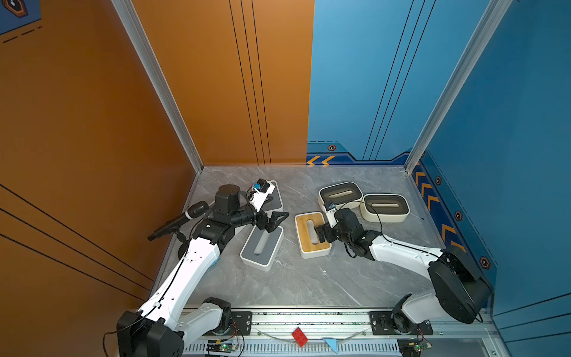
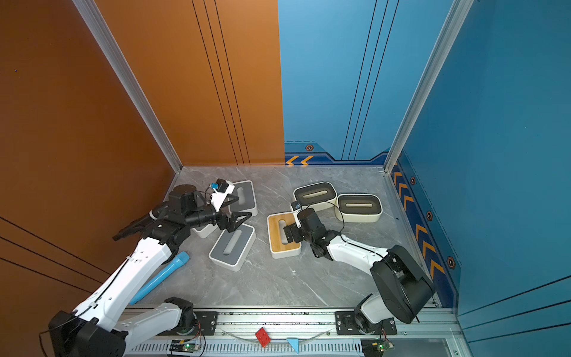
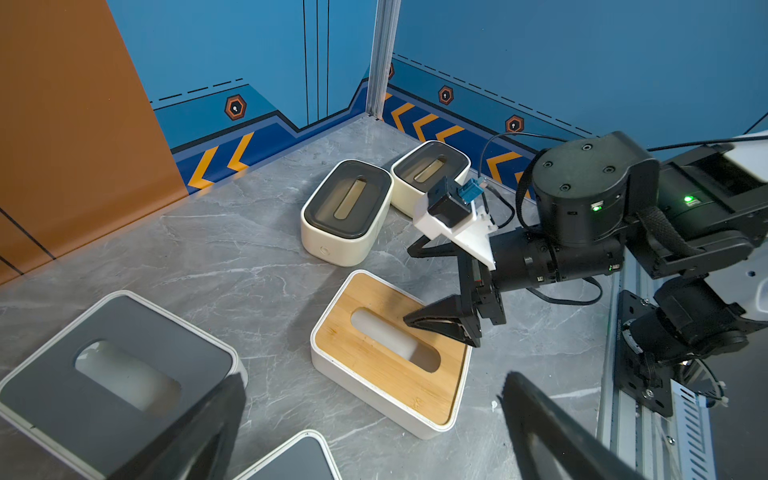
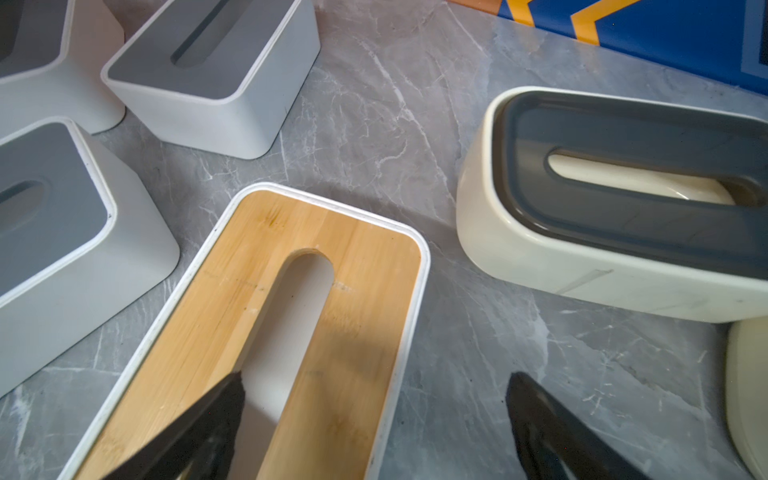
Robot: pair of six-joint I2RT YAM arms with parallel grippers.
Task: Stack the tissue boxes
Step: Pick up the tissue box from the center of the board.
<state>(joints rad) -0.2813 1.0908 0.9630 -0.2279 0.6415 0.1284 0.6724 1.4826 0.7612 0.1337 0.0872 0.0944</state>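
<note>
Jaws apart, the right gripper (image 3: 407, 286) straddles the bamboo-lidded box's (image 3: 428, 395) long wall, probably to lift it; the left gripper (image 1: 274, 223) hovers, jaws also apart.

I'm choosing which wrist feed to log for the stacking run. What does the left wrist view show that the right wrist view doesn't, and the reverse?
Only the left wrist view: the right gripper seen from outside, jaws open at the bamboo-topped box, and the second cream box with its whole lid.
Only the right wrist view: all three grey-topped boxes together; the left wrist view catches just two, cut off.
Both: the bamboo-topped box, the cream box beside it, and the marble table.
</note>
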